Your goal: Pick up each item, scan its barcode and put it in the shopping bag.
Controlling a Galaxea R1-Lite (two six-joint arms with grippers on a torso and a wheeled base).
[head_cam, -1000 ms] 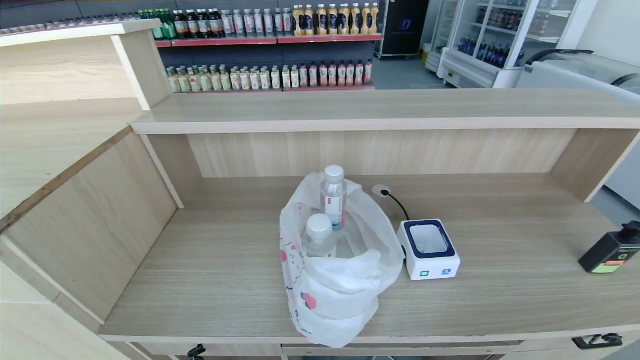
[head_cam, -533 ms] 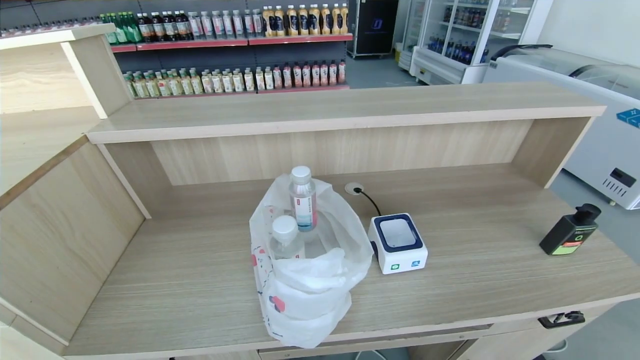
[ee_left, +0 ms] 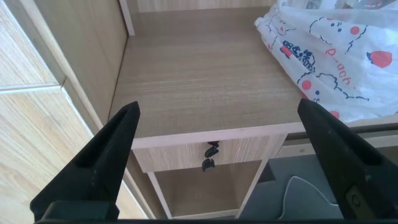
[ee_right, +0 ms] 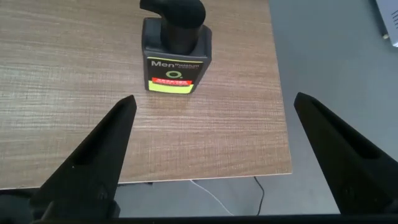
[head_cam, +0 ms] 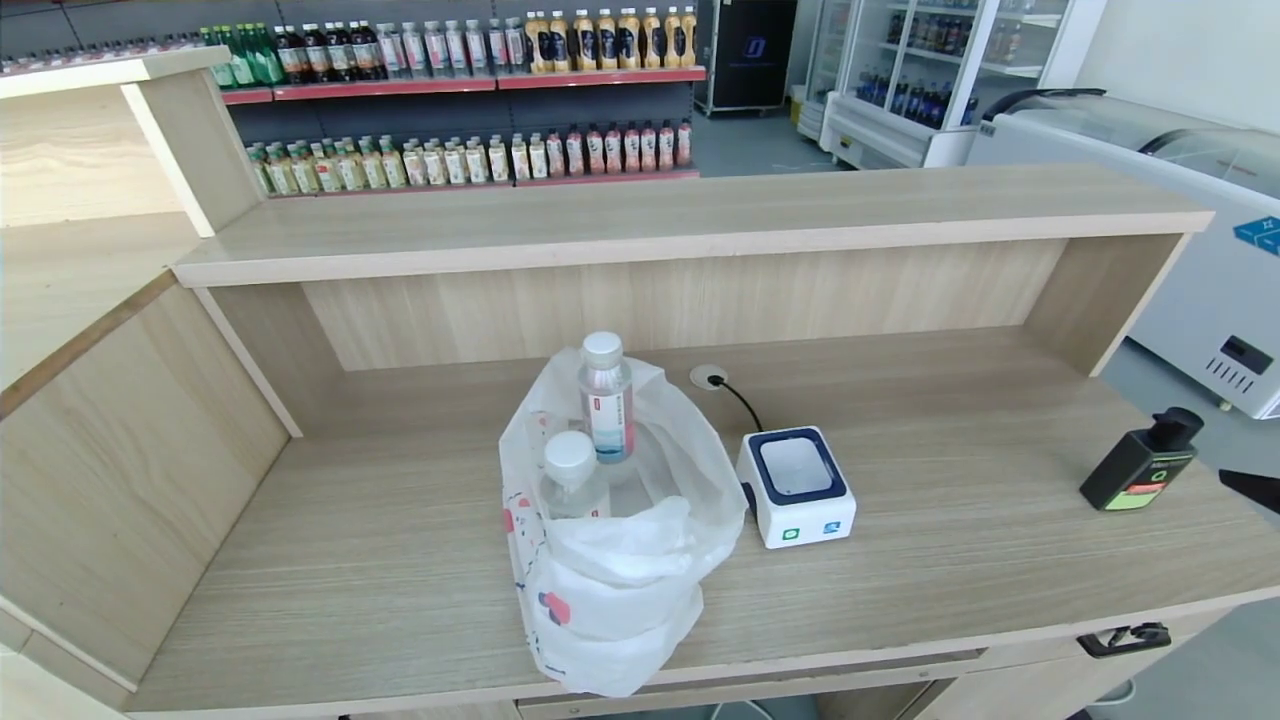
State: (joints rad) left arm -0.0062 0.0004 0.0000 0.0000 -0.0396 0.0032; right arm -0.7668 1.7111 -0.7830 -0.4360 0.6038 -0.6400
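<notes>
Black plastic pump bottle (ee_right: 176, 59) stands near the wooden surface's (ee_right: 74, 93) right edge; a glancing finger of the wide-open right hand (ee_right: 214, 102) could tip it off.

The left gripper (ee_left: 217, 104) has its jaws spread wide. Its two dark, wedge-shaped fingers (ee_left: 106, 162) taper to blunt tips set well apart and level with one another. The right gripper (ee_right: 214, 98) is in the same state, its two dark fingers (ee_right: 93, 162) splayed far apart and pointing forward and down. In the head view, the tip of one right finger (head_cam: 1250, 487) juts in low on the robot's right side.
</notes>
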